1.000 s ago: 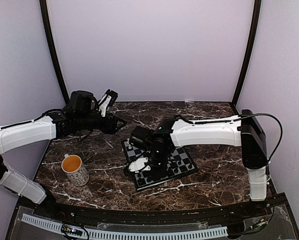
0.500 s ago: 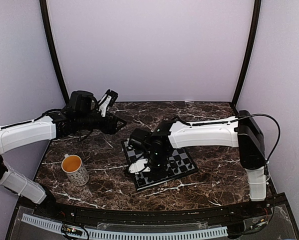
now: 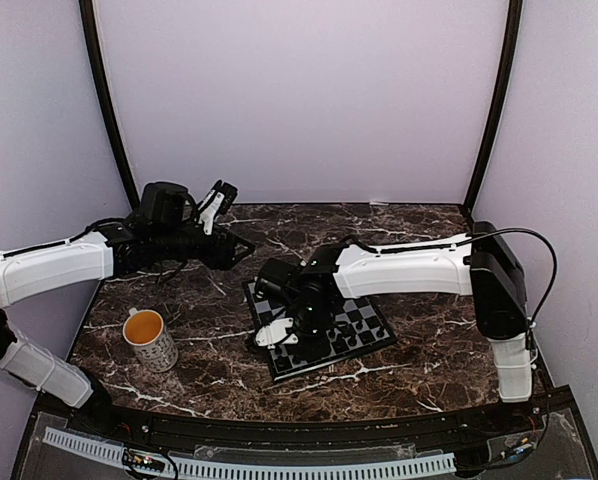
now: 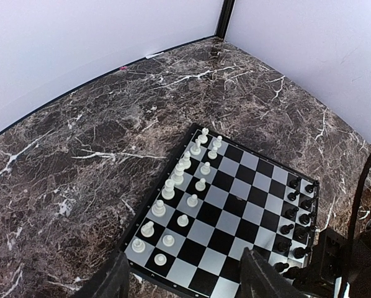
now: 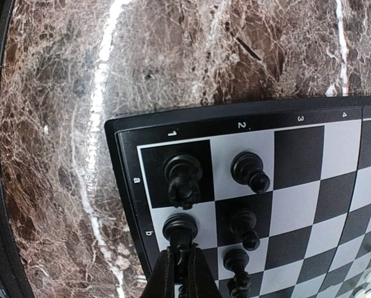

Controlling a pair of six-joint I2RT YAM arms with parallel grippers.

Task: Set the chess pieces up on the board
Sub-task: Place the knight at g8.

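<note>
"Brown stone with white lines, is that the worktop [image 3: 419, 240]?"

"Yes. The board [image 3: 364, 328] lies flat on it, in the middle of the top view, turned a little."

"Is there a cup?"

"A mug [image 3: 151, 342] stands upright low on the left of that view, well apart from the board. Inside it looks orange-brown. I cannot tell if that is a drink."

"Where are the white pieces [image 4: 169, 189]?"

"On the board, in two rows along its left edge in the left wrist view. The black pieces [image 4: 289, 213] stand along its right edge there."

"What does the right end effector [image 5: 180, 264] do?"

"Its tips are pressed together at the bottom of the right wrist view. They pinch one black piece [image 5: 180, 226] over a pale square, just beside the board's dark rim. More black ones stand near it."

"And the left end effector [image 4: 185, 261]?"

"Its two fingers [image 4: 114, 278] are spread wide at the bottom of its own view, with nothing between them. It hangs high over the worktop, apart from the board."
</note>
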